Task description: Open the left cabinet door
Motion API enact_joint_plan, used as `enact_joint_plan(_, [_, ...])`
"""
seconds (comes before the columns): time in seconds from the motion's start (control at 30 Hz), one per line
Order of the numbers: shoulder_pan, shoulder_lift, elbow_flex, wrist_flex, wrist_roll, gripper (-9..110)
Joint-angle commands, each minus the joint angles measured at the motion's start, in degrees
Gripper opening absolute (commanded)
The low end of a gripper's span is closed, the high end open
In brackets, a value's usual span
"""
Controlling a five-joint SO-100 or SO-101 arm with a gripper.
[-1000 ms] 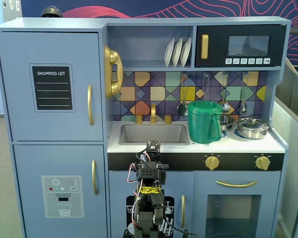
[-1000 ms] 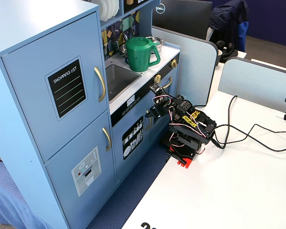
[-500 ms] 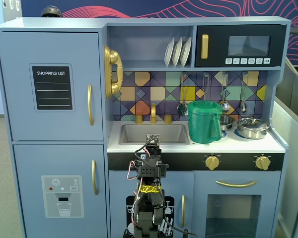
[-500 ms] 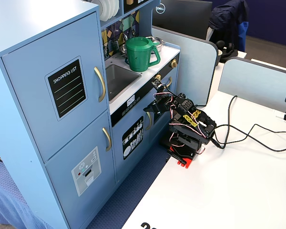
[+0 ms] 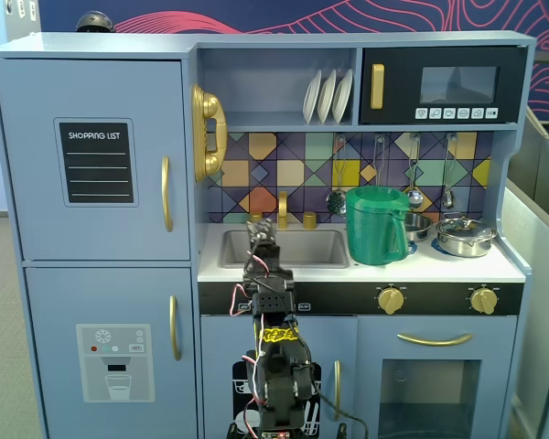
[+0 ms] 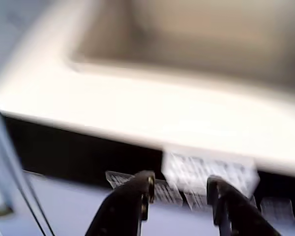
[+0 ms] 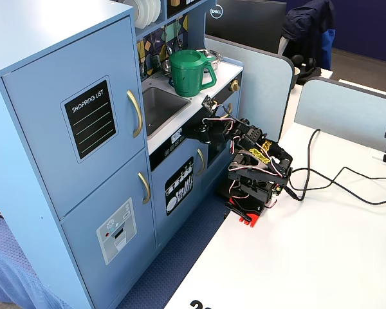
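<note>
Since the left cabinet door (image 5: 96, 160) sits flush and shut in both fixed views, we judge the task as barely begun. It's the upper-left panel with the SHOPPING LIST chalkboard (image 5: 96, 162), and its gold handle (image 5: 166, 193) runs vertically down the door's right edge, so we read it as hinged on the far left. The gripper (image 7: 192, 131) is up by the counter front near the sink (image 5: 285, 248), well apart from that handle. In the wrist view the gripper (image 6: 178, 192) has its jaws parted with nothing between them, pointed at the counter edge (image 6: 152, 123) and black control strip; the picture is blurred, likely motion. We'd guess the arm is reaching forward before swinging left in the front fixed view. Next move needs one finger hooked behind the handle's bow. Risk: the arm's base (image 7: 249, 209) is right of the door, so reach looks tight.
</note>
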Motion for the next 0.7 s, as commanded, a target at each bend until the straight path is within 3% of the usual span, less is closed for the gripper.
enact_joint_plan(0.0, [-5.0, -1.7, -4.4, -10.6, -2.3, 4])
enact_joint_plan(0.4, [-22.7, -6.6, -8.3, -28.7, -17.1, 4])
enact_joint_plan(0.53, [-25.6, -6.9, -8.7, -28.6, -20.1, 4])
enact_joint_plan(0.67, [-28.4, -7.6, -10.9, -23.0, -15.0, 3])
